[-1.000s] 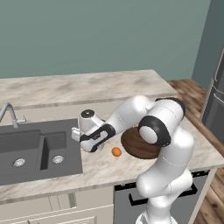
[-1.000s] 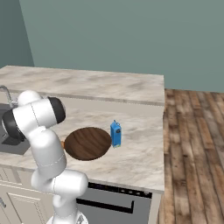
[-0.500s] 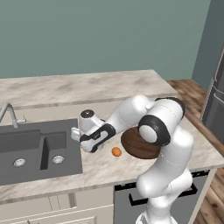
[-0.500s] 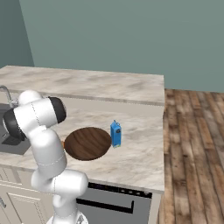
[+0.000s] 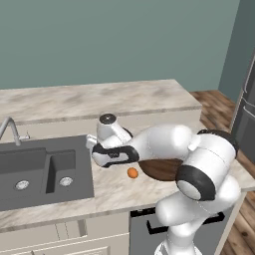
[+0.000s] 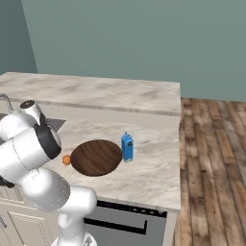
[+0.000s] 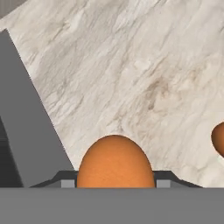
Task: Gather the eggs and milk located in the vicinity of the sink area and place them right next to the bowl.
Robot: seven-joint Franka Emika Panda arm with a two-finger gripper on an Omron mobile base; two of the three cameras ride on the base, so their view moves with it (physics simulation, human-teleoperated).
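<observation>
Left base view: one orange-brown egg [image 5: 132, 173] lies on the marble counter [image 5: 114, 191], close to the dark wooden bowl [image 5: 160, 169], right of the sink [image 5: 45, 172]; too small to tell its axis; the gripper [image 5: 102, 158] hangs by the sink's edge. Right base view: the blue milk carton [image 6: 127, 147] stands upright beside the bowl's right edge. Hand view: a smooth oval egg [image 7: 115, 162], long axis up-frame, is gripped between both fingers [image 7: 65, 181].
</observation>
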